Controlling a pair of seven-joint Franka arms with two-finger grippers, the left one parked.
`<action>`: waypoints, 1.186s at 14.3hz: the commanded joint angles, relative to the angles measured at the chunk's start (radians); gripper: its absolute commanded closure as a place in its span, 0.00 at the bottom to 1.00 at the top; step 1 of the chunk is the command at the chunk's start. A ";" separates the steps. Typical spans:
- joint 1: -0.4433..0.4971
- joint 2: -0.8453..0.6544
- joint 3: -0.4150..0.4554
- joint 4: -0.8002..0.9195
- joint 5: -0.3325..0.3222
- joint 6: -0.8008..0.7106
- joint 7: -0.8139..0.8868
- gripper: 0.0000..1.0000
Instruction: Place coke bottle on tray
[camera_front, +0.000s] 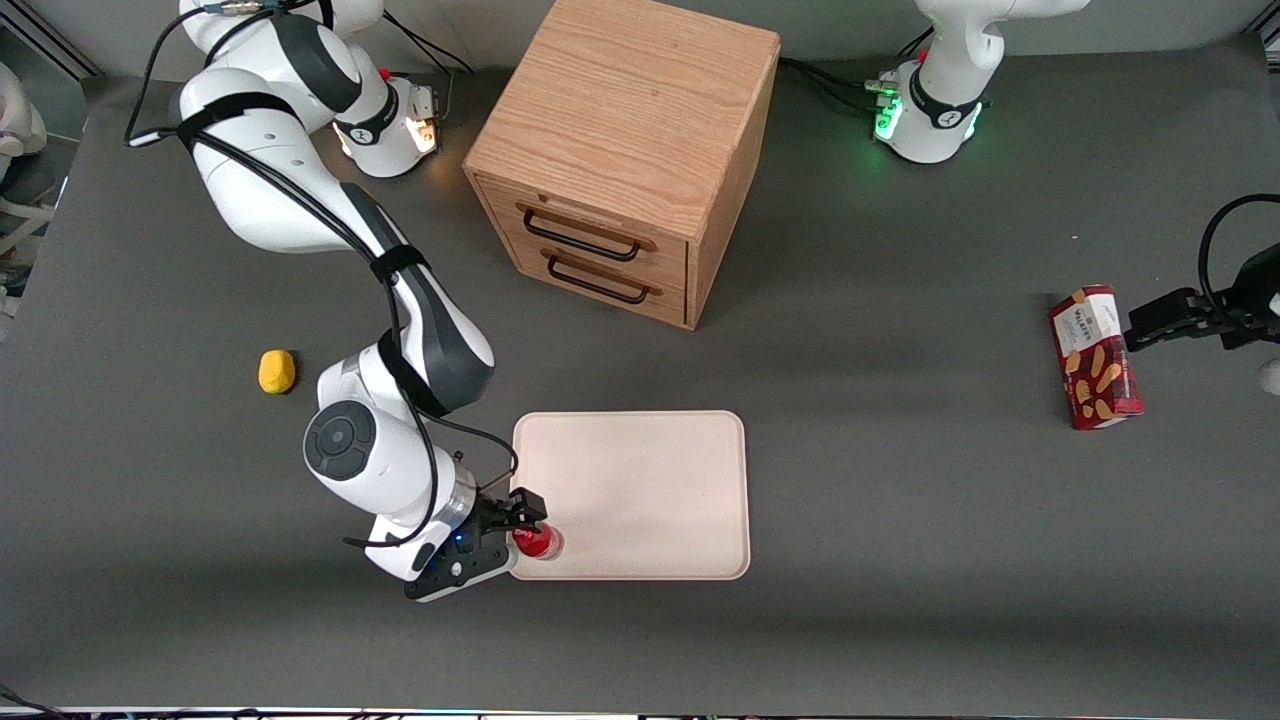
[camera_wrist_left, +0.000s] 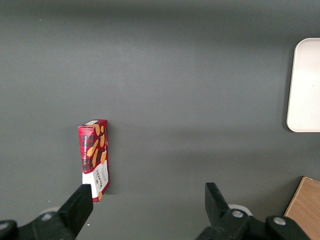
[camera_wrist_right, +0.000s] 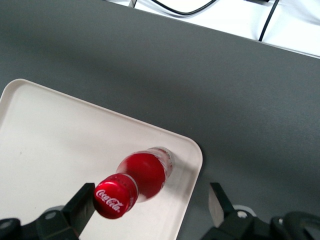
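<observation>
Gripper plainly visible in the front view; dark fingers seen beside the bottle, at the tray corner nearest the working arm. Bottle body hidden under its cap there, label unreadable. In the right wrist view, gripper cut off at the edge, fingertips only; bottle base visible beyond its label, on the tray floor. Tray cropped there and in the left wrist view. Box lettering too small to read; its end nearest the parked arm partly covered.
</observation>
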 joint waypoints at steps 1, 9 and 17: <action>-0.004 -0.061 -0.002 -0.024 -0.004 -0.037 0.052 0.00; -0.022 -0.496 -0.121 -0.382 0.140 -0.206 0.088 0.00; -0.021 -1.009 -0.364 -0.866 0.206 -0.336 0.090 0.00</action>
